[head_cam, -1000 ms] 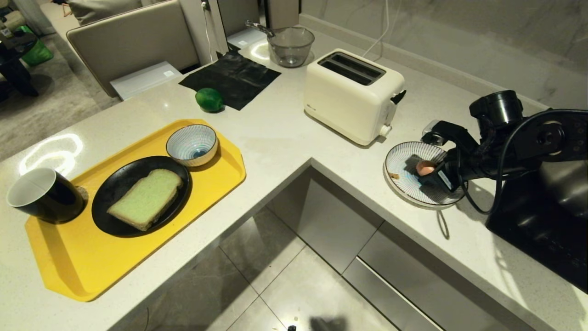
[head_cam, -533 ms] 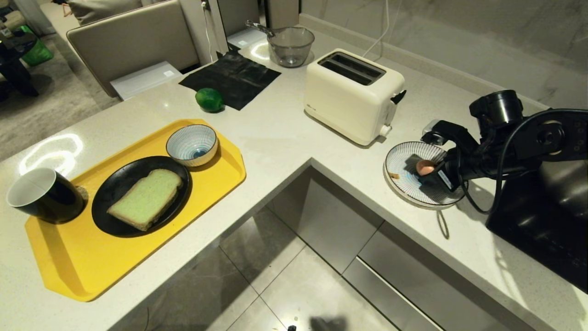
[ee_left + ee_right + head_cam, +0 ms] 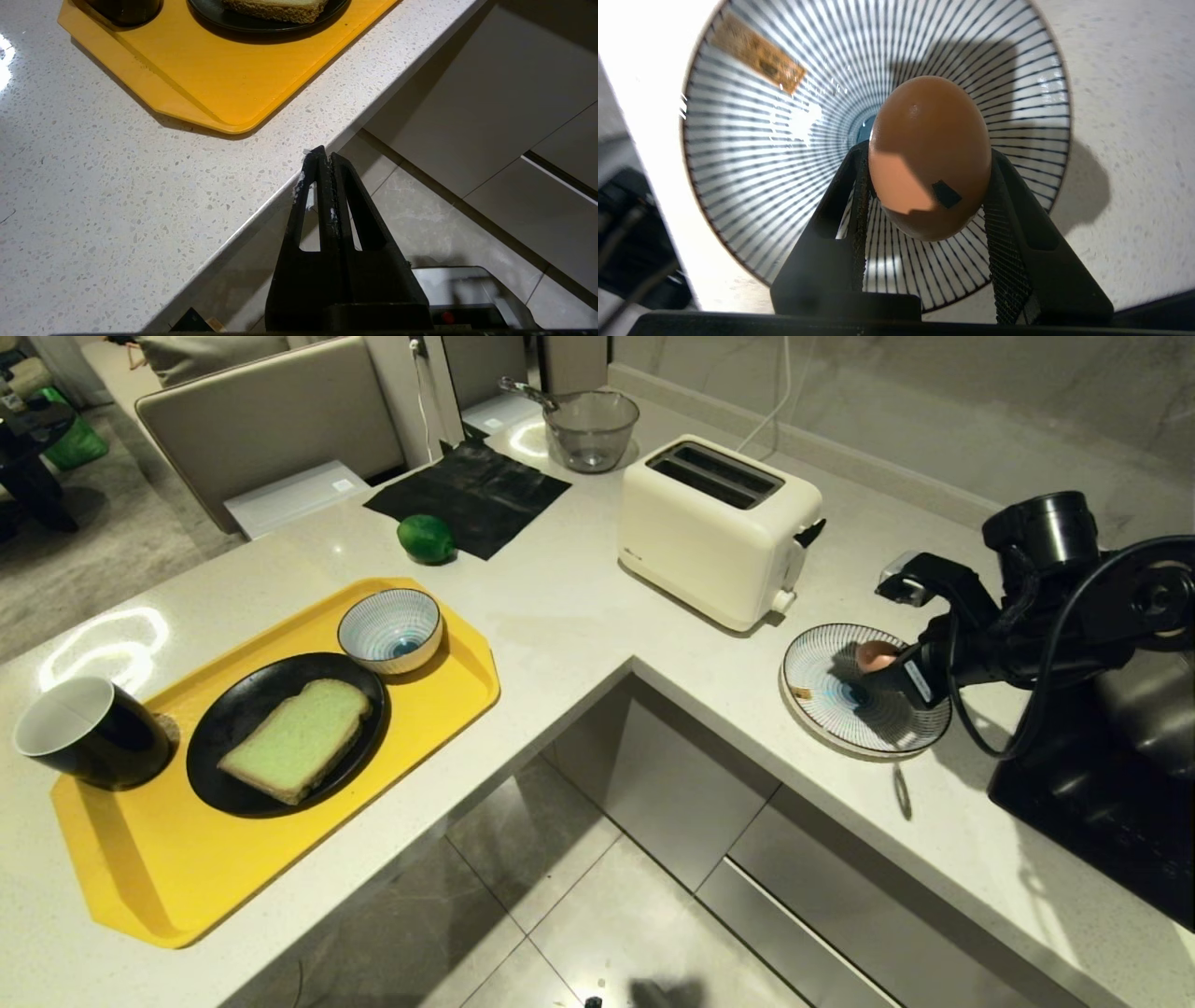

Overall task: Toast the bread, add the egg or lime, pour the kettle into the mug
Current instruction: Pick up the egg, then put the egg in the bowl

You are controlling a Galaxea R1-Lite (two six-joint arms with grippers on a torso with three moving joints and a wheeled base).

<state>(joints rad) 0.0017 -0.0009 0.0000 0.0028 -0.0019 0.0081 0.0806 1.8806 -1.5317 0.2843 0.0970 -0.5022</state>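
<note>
Above the striped plate [image 3: 822,705] by the toaster [image 3: 714,527], the right gripper [image 3: 924,196] clamps the egg [image 3: 930,156]; left gripper [image 3: 325,161] pinched shut, idle. Bread [image 3: 297,737] sits untoasted on the tray [image 3: 168,887]; mug [image 3: 89,733] unfilled, judging by this scene.

L-shaped pale speckled bench [image 3: 579,607]. On its left run: yellow tray [image 3: 187,887] near the front edge, lime [image 3: 426,539] just beside a black mat [image 3: 467,490], clear glass bowl [image 3: 591,429] at the back. Cream toaster [image 3: 714,527] sits by the inner corner. On the right run: striped plate [image 3: 822,700] near the edge, then a flat black slab [image 3: 1102,803], prob. a cooktop.
</note>
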